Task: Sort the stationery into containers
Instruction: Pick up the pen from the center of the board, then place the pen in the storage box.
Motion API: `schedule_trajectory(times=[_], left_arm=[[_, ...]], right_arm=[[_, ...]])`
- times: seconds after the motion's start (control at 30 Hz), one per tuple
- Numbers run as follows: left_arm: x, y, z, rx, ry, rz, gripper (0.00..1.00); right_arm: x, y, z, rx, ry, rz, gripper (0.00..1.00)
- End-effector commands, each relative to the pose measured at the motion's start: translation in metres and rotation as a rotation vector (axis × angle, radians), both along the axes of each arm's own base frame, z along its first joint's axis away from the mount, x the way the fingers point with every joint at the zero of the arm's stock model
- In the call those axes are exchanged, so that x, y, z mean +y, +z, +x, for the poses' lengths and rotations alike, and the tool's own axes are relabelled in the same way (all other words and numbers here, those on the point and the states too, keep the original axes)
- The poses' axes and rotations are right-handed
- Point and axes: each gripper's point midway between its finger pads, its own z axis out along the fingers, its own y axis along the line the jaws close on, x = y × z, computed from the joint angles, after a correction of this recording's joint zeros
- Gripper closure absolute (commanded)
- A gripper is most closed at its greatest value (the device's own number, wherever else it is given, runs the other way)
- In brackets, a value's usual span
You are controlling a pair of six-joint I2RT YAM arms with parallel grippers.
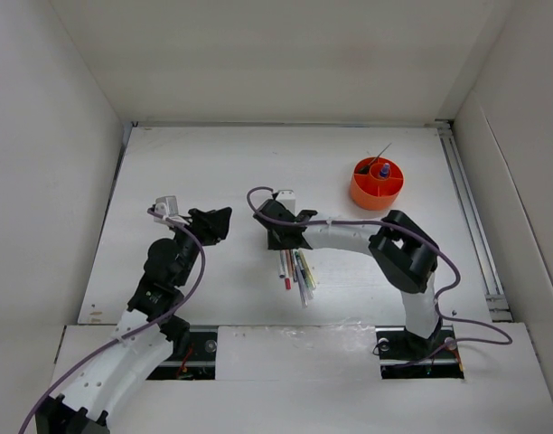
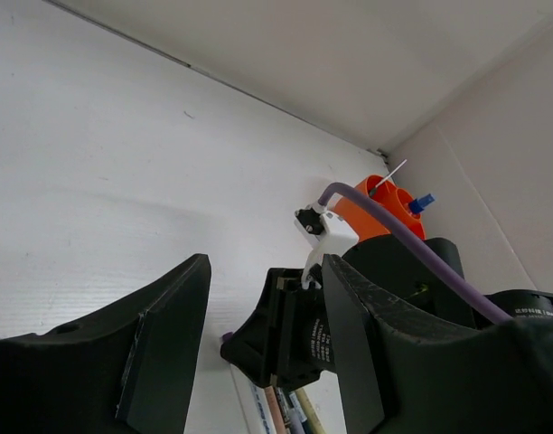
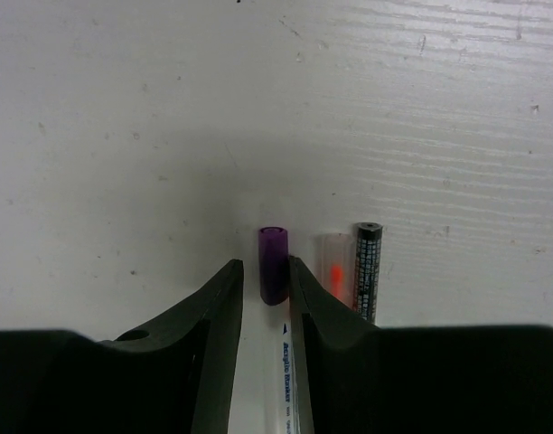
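1. White desk (image 1: 213,163): carries all items of the task.

2. Round bright-orange plastic holder (image 1: 370,198), taken as reference point: it already holds a tiny clear bottle with a blue cap (image 1: 385,169) and one thin stick-like item.

3. Loose bundle of thin pens and markers (image 1: 296,271): lies flat on the desk, to the left of the holder and nearer the arm bases. The long axes run roughly from the bases toward the back wall.

4. Right pincer (image 1: 284,242): stands at the far end of the bundle, between it and the back wall, on the holder's left. The jaws are parted a little and straddle the white marker with a purple cap (image 3: 276,271), one on each side of the barrel. The marker's long axis runs straight out between the jaws, so closing would act across it. A gap shows on one side, so I judge it not clamped.

5. Left pincer (image 1: 220,224): farther from the holder, well apart from the bundle, about half open and empty. The right arm is plainly the nearer.

6. Writing: the white barrel reads "Acrylic Marker". Beside it lie a clear-capped pen with an orange tip (image 3: 335,267) and a dark pen (image 3: 367,271), whose print is too small to read.
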Motion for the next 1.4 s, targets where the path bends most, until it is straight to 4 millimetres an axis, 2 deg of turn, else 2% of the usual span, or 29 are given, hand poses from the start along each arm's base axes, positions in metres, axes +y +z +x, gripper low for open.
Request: schedule_trajectory(times=[0.0, 0.07, 0.17, 0.33, 0.43, 0.5, 0.57, 0.63, 0.67, 0.73, 0.77, 0.83, 0.87, 0.9, 0.93, 0.97, 1.0, 1.03, 1.07, 1.1, 1.17, 1.2, 1.33, 1.37], left_arm=[[0.0, 0.026, -0.003, -0.08, -0.007, -0.03, 0.51], [0.0, 0.024, -0.003, -0.071, -0.007, -0.026, 0.51], [-0.001, 0.023, -0.004, -0.071, -0.016, -0.025, 0.51], [-0.001, 0.023, -0.004, -0.069, -0.016, -0.024, 0.51], [-0.001, 0.026, -0.003, -0.079, -0.016, -0.029, 0.51], [-0.001, 0.023, -0.004, -0.068, -0.016, -0.024, 0.51], [-0.002, 0.027, -0.004, -0.085, -0.025, -0.031, 0.51], [-0.003, 0.023, -0.004, -0.077, -0.025, -0.027, 0.51], [-0.003, 0.02, -0.004, -0.068, -0.025, -0.023, 0.51], [-0.005, 0.023, -0.004, -0.07, -0.037, -0.024, 0.51], [-0.005, 0.022, -0.004, -0.073, -0.037, -0.025, 0.51], [-0.006, 0.022, -0.003, -0.073, -0.037, -0.025, 0.51], [-0.007, 0.022, -0.004, -0.073, -0.048, -0.024, 0.51], [-0.008, 0.019, -0.002, -0.063, -0.048, -0.02, 0.51], [-0.013, 0.019, -0.004, -0.069, -0.081, -0.009, 0.51], [-0.016, 0.02, -0.004, -0.075, -0.097, -0.011, 0.51], [-0.02, 0.017, -0.002, -0.067, -0.109, -0.007, 0.51], [-0.022, 0.015, -0.001, -0.063, -0.12, -0.004, 0.51], [-0.026, 0.018, -0.001, -0.062, -0.138, -0.003, 0.51], [-0.028, 0.016, -0.001, -0.05, -0.147, 0.002, 0.52], [-0.032, 0.017, 0.0, -0.052, -0.17, 0.012, 0.53], [-0.033, 0.016, 0.001, -0.051, -0.17, 0.013, 0.53], [-0.036, 0.016, -0.001, -0.051, -0.19, 0.013, 0.53], [-0.036, 0.014, -0.001, -0.053, -0.19, 0.013, 0.53]], right_arm=[[0.009, 0.008, 0.003, -0.009, -0.011, 0.015, 0.67], [0.008, -0.001, 0.003, 0.002, -0.011, -0.001, 0.67], [0.006, -0.004, 0.003, 0.003, -0.016, -0.017, 0.69], [0.006, -0.004, 0.003, 0.003, -0.016, -0.017, 0.9], [0.009, 0.002, 0.003, 0.006, -0.011, -0.004, 0.98], [0.019, 0.013, 0.006, -0.006, 0.0, 0.042, 1.0], [0.025, 0.036, 0.007, -0.03, 0.008, 0.097, 1.0], [0.032, 0.057, 0.013, -0.055, 0.022, 0.165, 1.0], [0.037, 0.078, 0.014, -0.08, 0.031, 0.214, 1.0], [0.03, 0.103, 0.03, -0.12, 0.003, 0.272, 1.0], [0.023, 0.127, 0.036, -0.161, -0.027, 0.309, 1.0], [0.001, 0.151, 0.052, -0.236, -0.104, 0.337, 1.0], [-0.02, 0.158, 0.067, -0.263, -0.153, 0.354, 1.0], [-0.038, 0.186, 0.074, -0.314, -0.202, 0.401, 1.0], [-0.055, 0.197, 0.08, -0.337, -0.253, 0.42, 1.0], [-0.091, 0.211, 0.1, -0.404, -0.364, 0.418, 1.0], [-0.118, 0.231, 0.101, -0.463, -0.431, 0.444, 1.0], [-0.141, 0.24, 0.105, -0.503, -0.505, 0.455, 1.0], [-0.173, 0.25, 0.11, -0.569, -0.606, 0.435, 1.0], [-0.214, 0.262, 0.112, -0.635, -0.704, 0.43, 1.0], [-0.258, 0.271, 0.112, -0.698, -0.838, 0.424, 1.0], [-0.296, 0.274, 0.114, -0.741, -0.933, 0.395, 1.0], [-0.363, 0.273, 0.111, -0.802, -1.122, 0.354, 1.0], [-0.37, 0.268, 0.114, -0.798, -1.144, 0.346, 1.0]])
